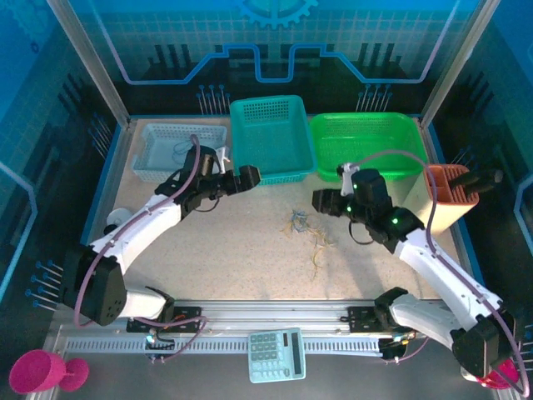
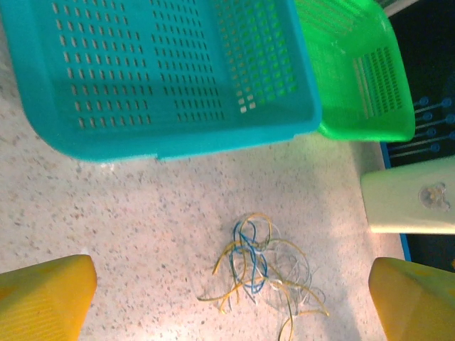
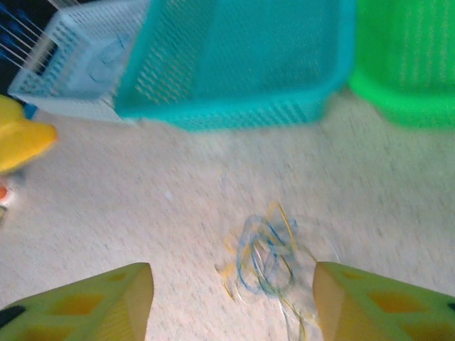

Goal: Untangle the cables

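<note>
Approach step, I judge: neither tool touches the cables point(image 1: 303, 227). The left tool point(image 1: 248, 175) is spread wide and holds nothing, and the right tool point(image 1: 320, 202) is spread and bare too. The cables lie in one loose knot on the desk point(image 1: 241, 250), at 5 o'clock from the left tool and 7 o'clock from the right, with the teal basket point(image 1: 291, 172) at their 12. Next, the right tool alone likely needs to drop, pinch a strand, and draw it away.
</note>
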